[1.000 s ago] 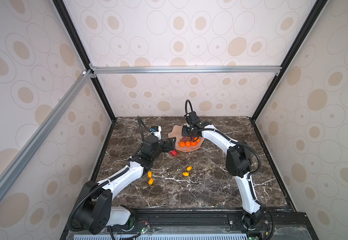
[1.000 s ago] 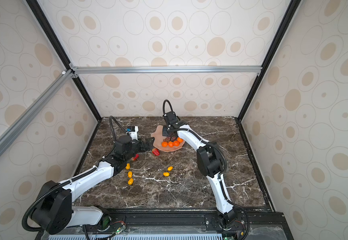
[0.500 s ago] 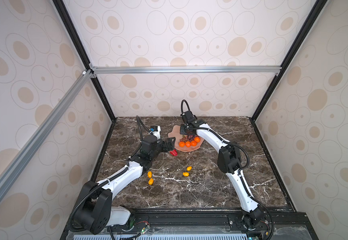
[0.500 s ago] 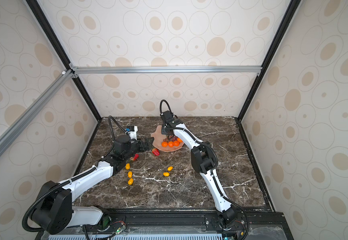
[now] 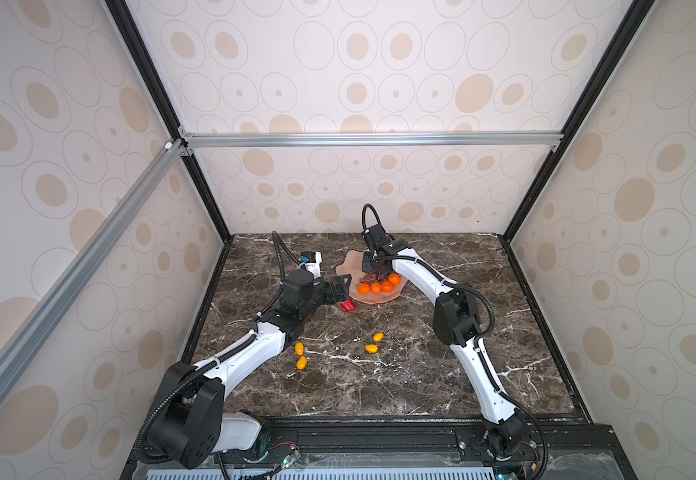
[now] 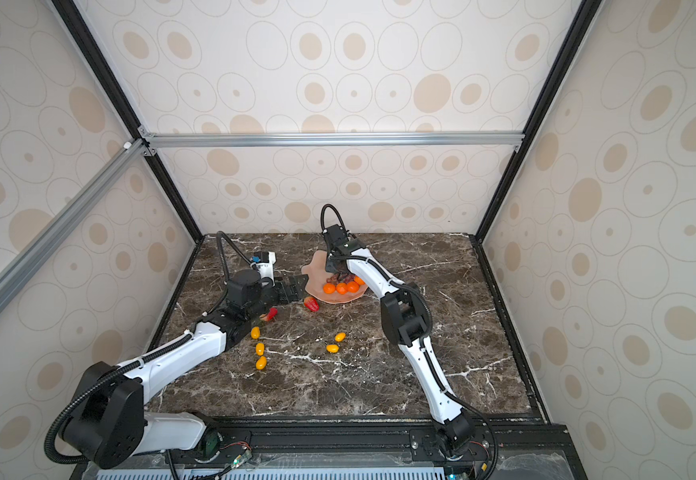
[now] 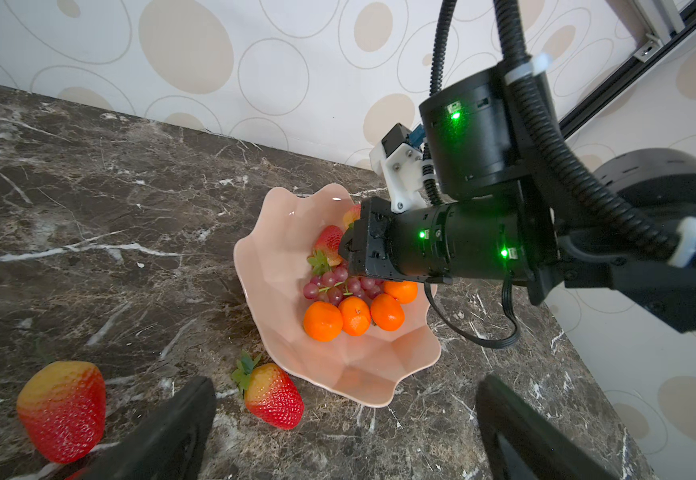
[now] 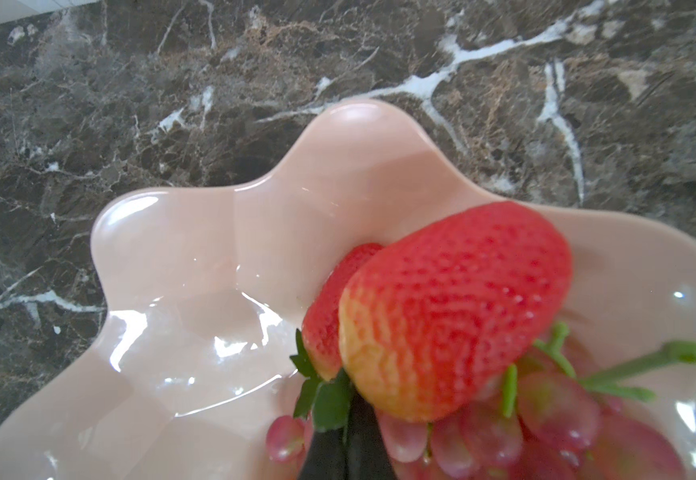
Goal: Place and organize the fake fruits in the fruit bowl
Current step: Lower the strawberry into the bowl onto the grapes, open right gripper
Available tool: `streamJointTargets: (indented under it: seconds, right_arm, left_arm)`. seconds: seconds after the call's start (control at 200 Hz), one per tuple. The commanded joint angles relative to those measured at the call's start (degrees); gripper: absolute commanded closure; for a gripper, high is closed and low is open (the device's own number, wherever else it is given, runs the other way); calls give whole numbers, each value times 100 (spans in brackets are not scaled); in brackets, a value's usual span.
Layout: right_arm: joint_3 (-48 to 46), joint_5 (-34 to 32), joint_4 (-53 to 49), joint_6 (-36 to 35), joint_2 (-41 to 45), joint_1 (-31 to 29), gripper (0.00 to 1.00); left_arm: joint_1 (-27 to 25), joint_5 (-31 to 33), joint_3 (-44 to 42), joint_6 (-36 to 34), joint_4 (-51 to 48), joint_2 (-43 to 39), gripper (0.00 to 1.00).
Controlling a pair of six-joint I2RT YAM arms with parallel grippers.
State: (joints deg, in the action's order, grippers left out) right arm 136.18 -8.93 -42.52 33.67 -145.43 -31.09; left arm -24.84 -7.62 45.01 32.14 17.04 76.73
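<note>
The pale pink scalloped fruit bowl (image 5: pixel 350 266) (image 6: pixel 317 266) (image 7: pixel 279 270) (image 8: pixel 196 249) holds several tangerines (image 5: pixel 375 287) (image 7: pixel 323 321), a grape bunch (image 7: pixel 338 286) (image 8: pixel 545 415) and two strawberries (image 7: pixel 329 245) (image 8: pixel 454 311). My right gripper (image 5: pixel 372 273) (image 7: pixel 343 250) (image 8: pixel 348 440) is shut inside the bowl, its tips against a strawberry's green cap; I cannot tell whether a leaf is pinched. Beside the bowl's left rim my left gripper (image 5: pixel 340 291) (image 7: pixel 344 449) is open. A strawberry (image 5: pixel 347 306) (image 6: pixel 312 304) (image 7: pixel 271 395) lies on the table just ahead of its fingers.
Another strawberry (image 6: pixel 270 314) (image 7: pixel 61 409) lies by the left arm. Several small yellow-orange oval fruits (image 5: pixel 299 348) (image 5: pixel 378 336) (image 6: pixel 259 348) (image 6: pixel 332 348) are scattered on the marble table nearer the front. The back wall stands close behind the bowl.
The right arm has swung a little to the left, its shut gripper shifting within the bowl. The left arm and the fruits on the table have not moved.
</note>
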Motion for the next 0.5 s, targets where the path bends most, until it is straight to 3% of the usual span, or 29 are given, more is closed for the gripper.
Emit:
streamJointTargets:
  seconds: [0.0,0.495]
  right_arm:
    - [80,-109,-177,105,-29,22,97]
    - [-220,1,-68,133,417,16,75]
  left_arm:
    - [54,-62,185,29,-58,11,2]
    - [52,13,109,29,-282,-305,2]
